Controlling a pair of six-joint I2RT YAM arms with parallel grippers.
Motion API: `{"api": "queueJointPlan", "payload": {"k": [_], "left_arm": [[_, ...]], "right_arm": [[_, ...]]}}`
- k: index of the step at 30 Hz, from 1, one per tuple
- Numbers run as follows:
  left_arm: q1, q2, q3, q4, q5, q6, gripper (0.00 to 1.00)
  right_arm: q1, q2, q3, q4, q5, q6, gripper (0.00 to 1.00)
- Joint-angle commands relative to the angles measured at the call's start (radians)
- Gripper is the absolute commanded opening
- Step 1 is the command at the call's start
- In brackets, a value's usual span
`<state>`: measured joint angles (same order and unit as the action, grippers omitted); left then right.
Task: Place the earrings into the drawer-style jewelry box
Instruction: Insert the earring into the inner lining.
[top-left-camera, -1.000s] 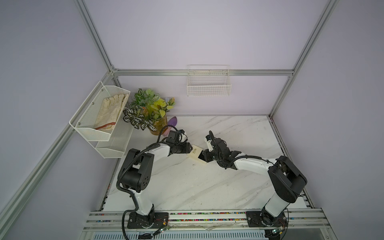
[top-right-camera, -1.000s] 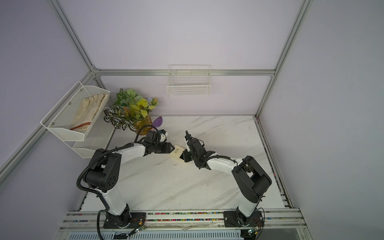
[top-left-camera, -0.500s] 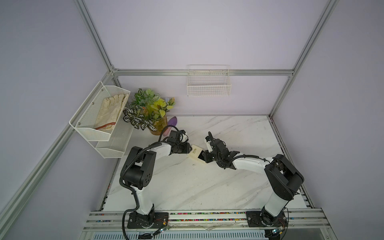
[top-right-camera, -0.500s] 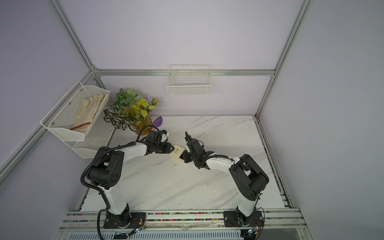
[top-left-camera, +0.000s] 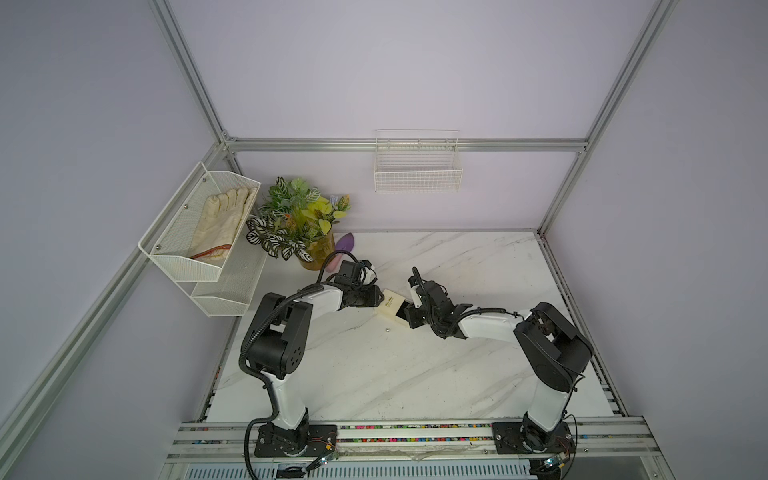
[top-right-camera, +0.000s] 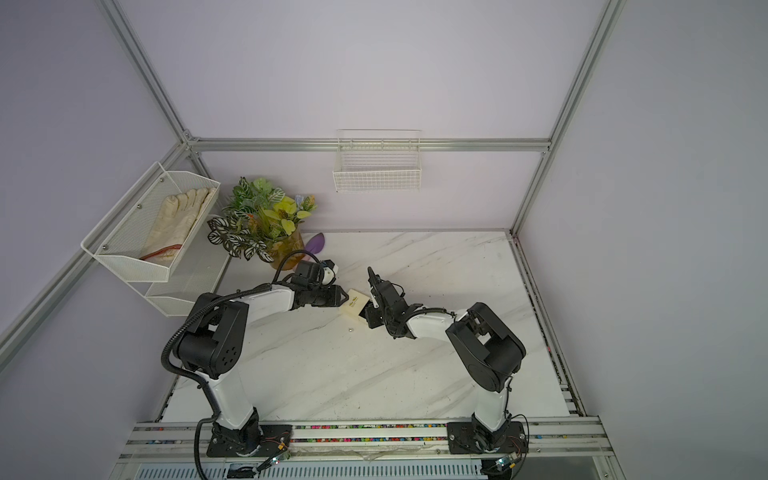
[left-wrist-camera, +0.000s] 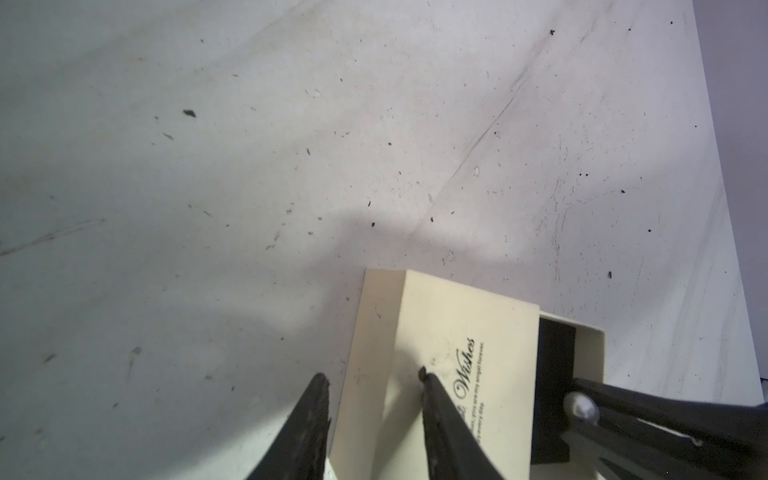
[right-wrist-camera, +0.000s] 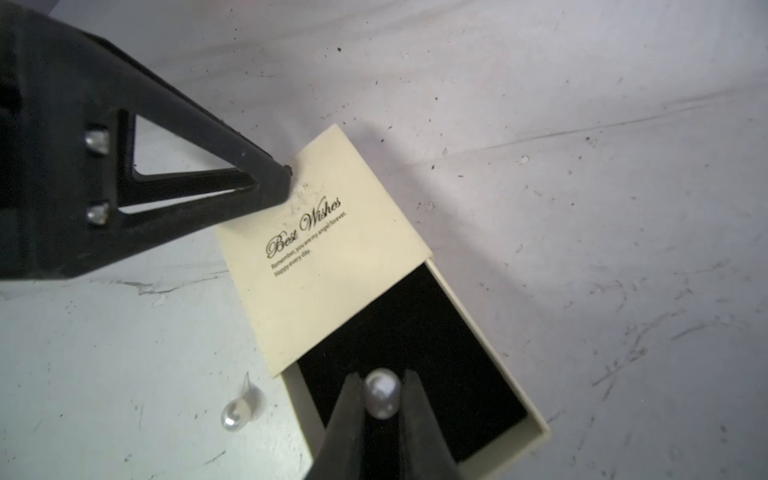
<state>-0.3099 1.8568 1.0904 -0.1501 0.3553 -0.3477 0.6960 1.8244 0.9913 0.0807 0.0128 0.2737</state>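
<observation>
Cream drawer-style jewelry box (top-left-camera: 390, 306) lies on the counter (top-left-camera: 415, 374) in a top view, the left wrist view shows the left end effector (left-wrist-camera: 372, 374) part open at its edge, and the right wrist view shows the right end effector (right-wrist-camera: 380, 377) pinching one earring (right-wrist-camera: 381, 399) over its open tray (right-wrist-camera: 436, 324), with the second earring (right-wrist-camera: 236, 413) on the counter alongside.

Open tabletop (top-left-camera: 395, 374) near the front (plant (top-left-camera: 299, 220) crowding back corner)
</observation>
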Motion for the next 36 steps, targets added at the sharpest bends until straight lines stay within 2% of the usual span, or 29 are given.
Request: {"api": "queueJointPlan", "payload": {"k": [1, 18, 36], "left_arm": [[-0.005, 0.039, 0.033, -0.009, -0.009, 0.015, 0.37], [-0.005, 0.04, 0.032, -0.014, -0.015, 0.021, 0.36], [-0.008, 0.045, 0.038, -0.019, -0.014, 0.02, 0.35]], "right_arm": [[-0.004, 0.018, 0.036, 0.035, 0.018, -0.008, 0.0], [-0.004, 0.049, 0.066, 0.036, 0.107, 0.041, 0.0], [-0.004, 0.089, 0.085, 0.008, 0.114, 0.033, 0.0]]}}
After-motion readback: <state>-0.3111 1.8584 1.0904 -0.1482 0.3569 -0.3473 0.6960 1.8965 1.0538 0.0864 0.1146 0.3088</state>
